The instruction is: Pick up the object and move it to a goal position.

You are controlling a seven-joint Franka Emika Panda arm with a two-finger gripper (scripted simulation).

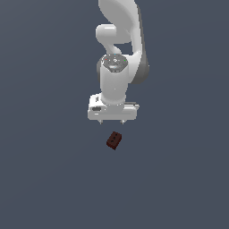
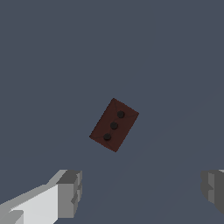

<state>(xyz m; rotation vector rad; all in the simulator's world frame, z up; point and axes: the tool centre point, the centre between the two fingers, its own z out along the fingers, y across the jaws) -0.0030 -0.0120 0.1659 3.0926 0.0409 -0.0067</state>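
The object [image 1: 114, 140] is a small dark reddish-brown rectangular block lying on the grey floor, turned at an angle. In the wrist view the block [image 2: 114, 125] shows three dark dots in a row on its top face. My white gripper [image 1: 112, 121] hangs above the floor, just behind the block in the exterior view. It is open and empty. In the wrist view the gripper [image 2: 142, 192] has its two grey fingertips [image 2: 70, 192] wide apart, and the block lies apart from them, not between them.
The white arm [image 1: 118, 49] rises behind the gripper toward the top of the exterior view. The floor [image 1: 44, 170] is a plain dark grey surface.
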